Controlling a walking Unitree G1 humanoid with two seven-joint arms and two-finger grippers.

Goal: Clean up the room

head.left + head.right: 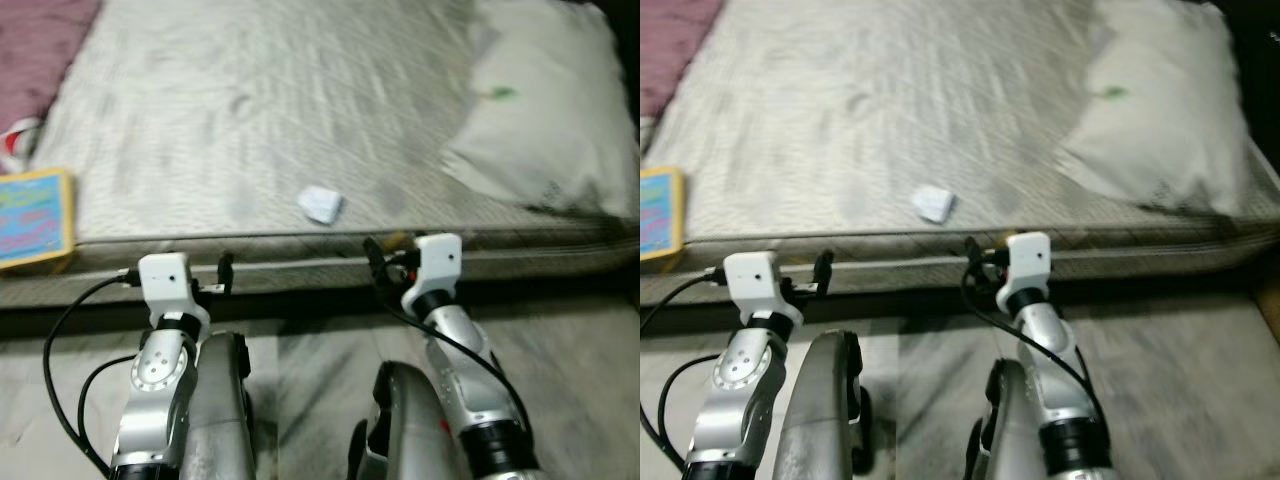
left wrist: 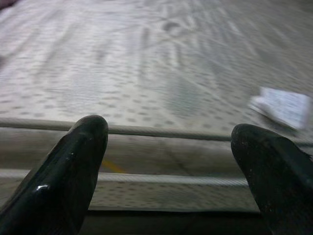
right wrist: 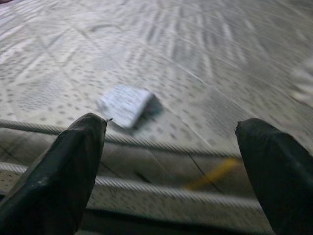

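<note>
A small crumpled white paper [image 1: 320, 205] lies on the bare grey mattress [image 1: 250, 110], close to its front edge. It also appears in the wrist views as the paper [image 3: 126, 105] and the paper [image 2: 282, 106]. My left gripper [image 2: 171, 161] is open, held in front of the mattress edge to the left of the paper. My right gripper [image 3: 171, 161] is open too, just short of the edge and slightly right of the paper. Both grippers hold nothing.
A white pillow [image 1: 545, 120] lies at the mattress's right end. A yellow-edged colourful box [image 1: 35, 218] sits at the left front corner, with a maroon cloth [image 1: 40, 45] behind it. Pale floor [image 1: 560, 350] runs in front of the bed.
</note>
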